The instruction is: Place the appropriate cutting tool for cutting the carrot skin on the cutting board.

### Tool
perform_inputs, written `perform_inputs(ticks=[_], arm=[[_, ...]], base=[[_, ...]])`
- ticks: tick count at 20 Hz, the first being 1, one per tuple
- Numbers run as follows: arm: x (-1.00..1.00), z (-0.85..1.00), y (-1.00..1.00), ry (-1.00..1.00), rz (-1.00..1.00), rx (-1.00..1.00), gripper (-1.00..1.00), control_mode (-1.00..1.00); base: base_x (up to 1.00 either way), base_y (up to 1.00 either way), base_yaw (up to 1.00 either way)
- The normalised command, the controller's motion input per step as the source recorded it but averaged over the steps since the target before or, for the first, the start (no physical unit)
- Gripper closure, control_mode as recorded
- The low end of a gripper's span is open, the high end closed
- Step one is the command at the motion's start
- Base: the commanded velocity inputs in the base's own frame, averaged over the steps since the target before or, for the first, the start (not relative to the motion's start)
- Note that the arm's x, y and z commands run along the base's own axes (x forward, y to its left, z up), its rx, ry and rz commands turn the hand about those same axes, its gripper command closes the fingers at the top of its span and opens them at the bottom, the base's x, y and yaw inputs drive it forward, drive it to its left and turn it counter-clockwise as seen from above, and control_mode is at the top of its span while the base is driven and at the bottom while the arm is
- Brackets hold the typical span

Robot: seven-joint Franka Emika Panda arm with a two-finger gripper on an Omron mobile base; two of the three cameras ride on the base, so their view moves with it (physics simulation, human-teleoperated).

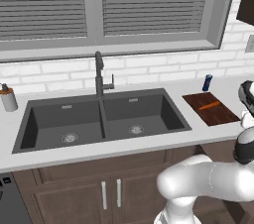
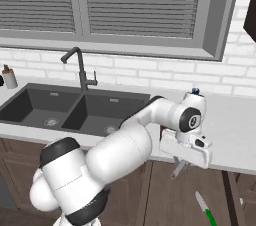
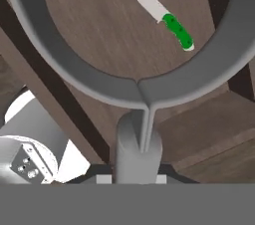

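The peeler [image 3: 134, 84] — grey, Y-shaped — is clamped by its handle in the closed gripper [image 2: 181, 166], held low off the counter's front edge, presumably for lifting. Up on the counter, right of the sink [image 1: 101, 119], the cutting board [image 1: 210, 108] waits with the carrot [image 1: 210, 105] on it — a green-handled knife [image 2: 205, 211] lies in the open drawer.

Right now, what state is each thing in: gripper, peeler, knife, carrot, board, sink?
Gripper: shut on the peeler, held past the counter's front edge.
Peeler: gripped by its grey handle, off the board.
Knife: green-handled, lying flat in the open drawer.
Carrot: lying on the cutting board.
Cutting board: flat on the counter, right of the sink.
Sink: both basins empty, no water running.
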Motion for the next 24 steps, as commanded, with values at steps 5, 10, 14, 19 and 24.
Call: perform_inputs(ticks=[5, 10, 14, 19, 24], arm=[[0.85, -0.18, -0.06, -0.03, 0.07, 0.00, 1.00, -1.00], [0.82, -0.30, -0.05, -0.10, 0.09, 0.00, 1.00, -1.00], [0.67, -0.30, -0.07, -0.17, 0.10, 0.00, 1.00, -1.00], [0.65, -0.26, -0.08, -0.20, 0.10, 0.00, 1.00, -1.00], [0.78, -0.04, -0.03, -0.08, 0.09, 0.00, 1.00, -1.00]], base=[[0.00, 0.00, 0.00], [0.00, 0.00, 0.00], [0.00, 0.00, 0.00], [0.00, 0.00, 0.00], [0.00, 0.00, 0.00]])
